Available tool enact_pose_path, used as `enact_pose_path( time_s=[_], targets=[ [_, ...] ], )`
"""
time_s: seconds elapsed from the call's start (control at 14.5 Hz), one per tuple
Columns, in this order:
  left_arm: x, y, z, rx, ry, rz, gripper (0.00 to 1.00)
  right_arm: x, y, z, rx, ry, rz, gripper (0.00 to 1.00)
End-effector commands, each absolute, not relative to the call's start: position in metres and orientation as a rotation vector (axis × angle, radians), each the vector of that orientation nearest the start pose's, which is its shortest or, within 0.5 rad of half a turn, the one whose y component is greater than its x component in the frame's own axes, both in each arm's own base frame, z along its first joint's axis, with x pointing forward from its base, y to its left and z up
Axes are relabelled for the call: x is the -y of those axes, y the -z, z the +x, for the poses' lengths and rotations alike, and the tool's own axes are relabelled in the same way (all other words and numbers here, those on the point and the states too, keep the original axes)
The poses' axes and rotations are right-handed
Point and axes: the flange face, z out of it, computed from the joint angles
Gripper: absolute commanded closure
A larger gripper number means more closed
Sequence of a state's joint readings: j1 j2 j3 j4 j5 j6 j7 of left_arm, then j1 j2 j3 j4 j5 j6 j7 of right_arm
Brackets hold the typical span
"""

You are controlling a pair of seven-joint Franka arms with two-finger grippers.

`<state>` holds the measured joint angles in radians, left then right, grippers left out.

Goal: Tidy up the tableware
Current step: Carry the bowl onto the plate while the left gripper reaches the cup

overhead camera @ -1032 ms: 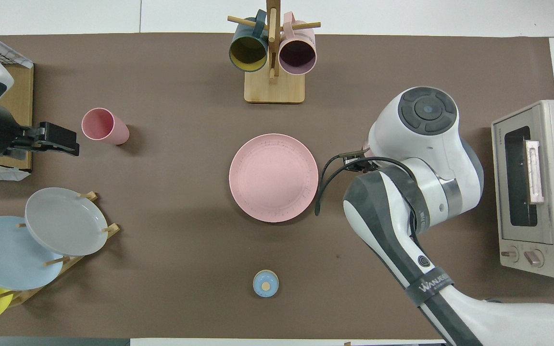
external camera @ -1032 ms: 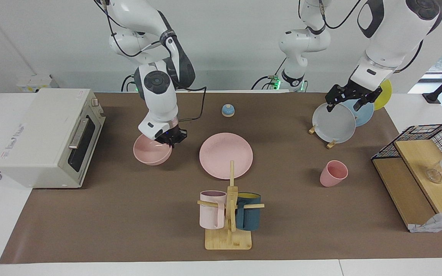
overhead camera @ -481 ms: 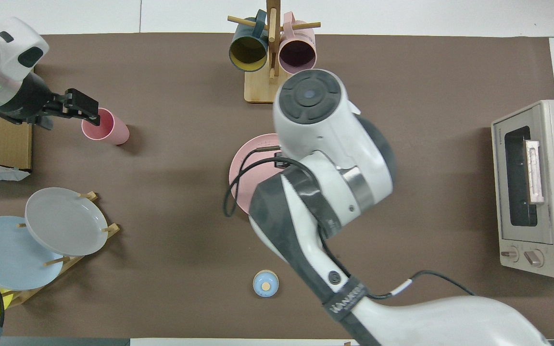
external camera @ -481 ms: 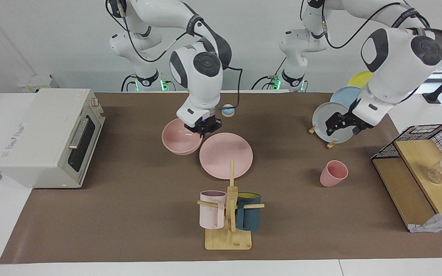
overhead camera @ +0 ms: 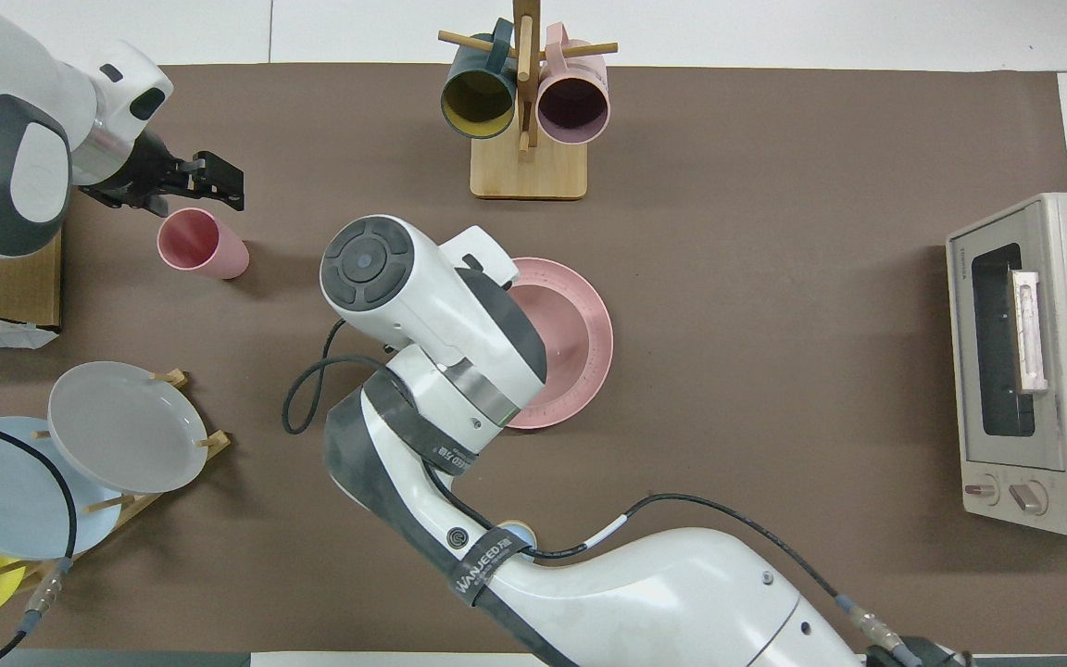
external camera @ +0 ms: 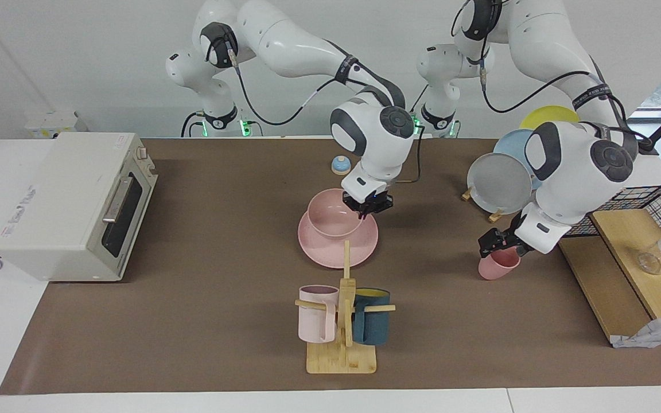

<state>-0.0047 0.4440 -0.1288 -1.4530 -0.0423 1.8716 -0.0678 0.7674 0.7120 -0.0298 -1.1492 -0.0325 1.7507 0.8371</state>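
Facing view: right hand [external camera: 367,207] at centre frame was clamped on the bowl [external camera: 334,215] rim, bowl over the plate [external camera: 337,235], likely for stacking; contact unclear. Left hand [external camera: 497,243], fingers apart, sat just above the cup [external camera: 498,264] at lower right, lined up to grasp.

Overhead view: right arm hid most of the bowl [overhead camera: 559,324]; cup [overhead camera: 200,243] stood upright at upper left on the counter [overhead camera: 774,278].
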Motion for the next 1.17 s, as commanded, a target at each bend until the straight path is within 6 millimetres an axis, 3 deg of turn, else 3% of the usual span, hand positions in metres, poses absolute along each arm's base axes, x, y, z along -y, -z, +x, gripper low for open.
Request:
enact_pose_path(
  time_s=[0.0,0.21,0.48,0.55,0.83,0.89,0.96,1.03,1.1],
  targets=[
    [0.075,-0.414,0.667,-0.084,-0.009,-3.243,0.00,-0.501,-0.367,0.549,-0.163,-0.001,-3.279,1.00],
    [0.066,-0.386,0.647,-0.054,-0.002,-3.237,0.00,-0.496,-0.367,0.554,-0.155,0.044,-3.300,1.00],
    [0.066,-0.386,0.645,-0.040,-0.016,-3.237,0.00,-0.504,-0.341,0.554,-0.142,0.047,-3.295,1.00],
    [0.066,-0.385,0.645,-0.039,-0.011,-3.237,0.04,-0.504,-0.341,0.555,-0.148,0.048,-3.285,1.00],
    [0.071,-0.380,0.645,-0.077,0.028,-3.232,0.43,-0.504,-0.340,0.554,-0.155,0.038,-3.285,1.00],
    [0.073,-0.376,0.640,-0.081,0.033,-3.228,0.48,-0.502,-0.340,0.556,-0.161,0.036,-3.283,1.00],
    [0.073,-0.373,0.638,-0.085,0.045,-3.224,0.50,-0.501,-0.341,0.556,-0.165,0.029,-3.286,0.93],
    [0.073,-0.372,0.637,-0.089,0.048,-3.223,0.55,-0.500,-0.343,0.557,-0.169,0.027,-3.287,0.66],
    [0.073,-0.373,0.637,-0.090,0.048,-3.221,0.67,-0.499,-0.349,0.556,-0.167,0.030,-3.285,0.40]
  ],
)
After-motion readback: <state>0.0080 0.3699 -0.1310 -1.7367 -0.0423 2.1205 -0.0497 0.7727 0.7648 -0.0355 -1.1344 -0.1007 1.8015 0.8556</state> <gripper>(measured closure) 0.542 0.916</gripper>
